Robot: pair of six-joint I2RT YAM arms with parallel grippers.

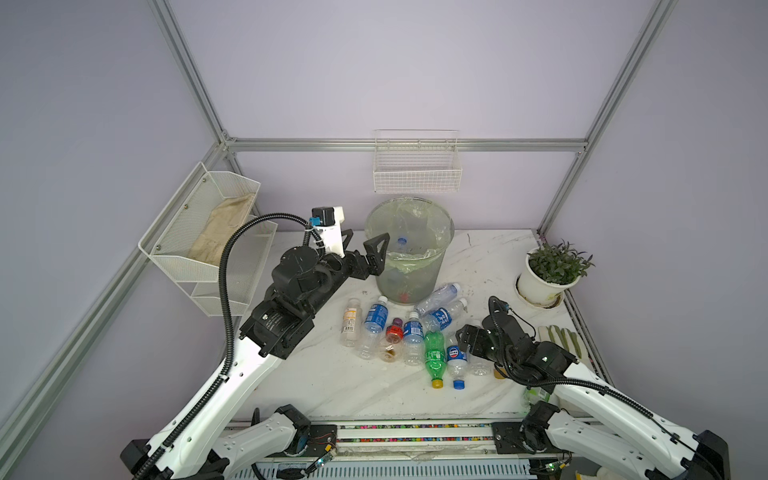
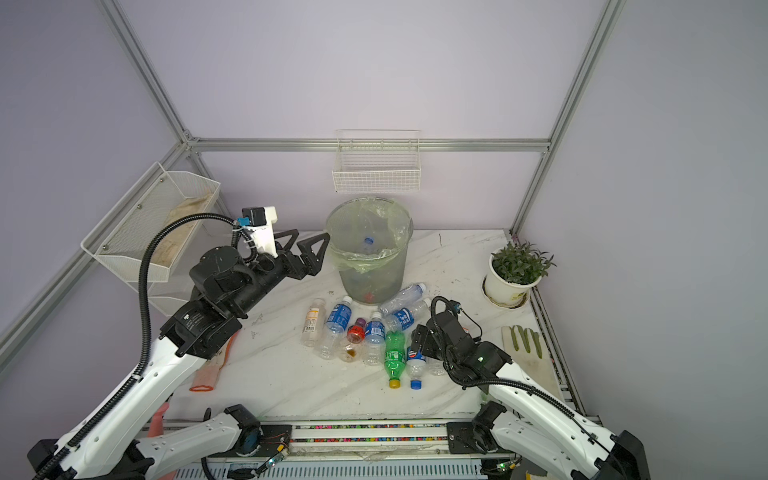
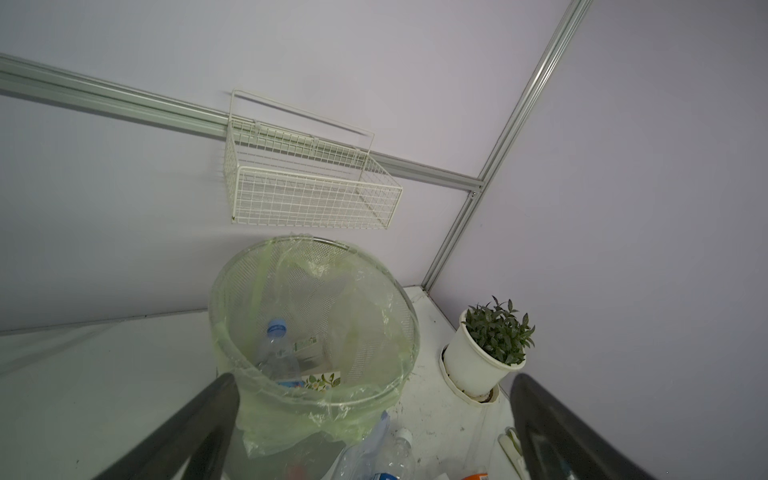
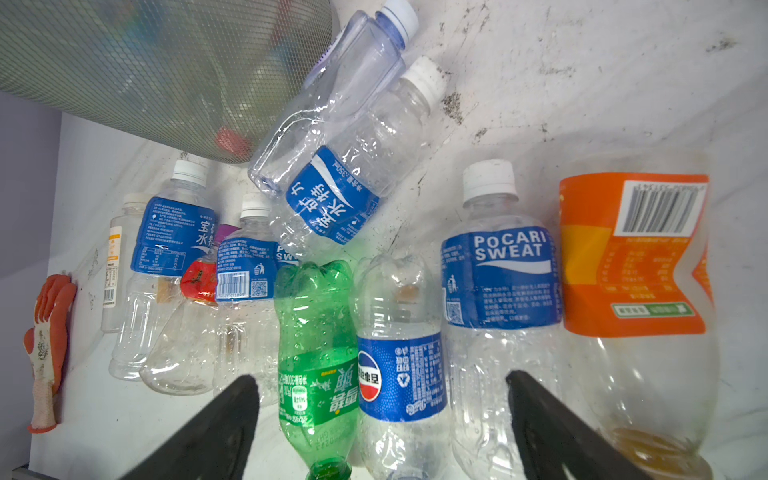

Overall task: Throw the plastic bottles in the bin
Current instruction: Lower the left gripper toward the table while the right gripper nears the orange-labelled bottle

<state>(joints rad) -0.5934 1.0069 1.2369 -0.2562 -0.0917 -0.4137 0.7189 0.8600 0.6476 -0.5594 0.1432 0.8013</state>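
Fingers wide and empty on both: left gripper [image 1: 368,237] by left rim of round grey mesh bin with pale-green liner [image 1: 415,270]. Right gripper [image 4: 381,378] above small clear plastic bottles [image 1: 413,332] lying on white marble bench [image 1: 332,386], near side of bin.

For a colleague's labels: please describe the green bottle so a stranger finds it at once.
Find the tall grey mesh bin. In front of it lie the plastic bottles; the green bottle is toward their right end. It alone has a green body, with a yellow cap.
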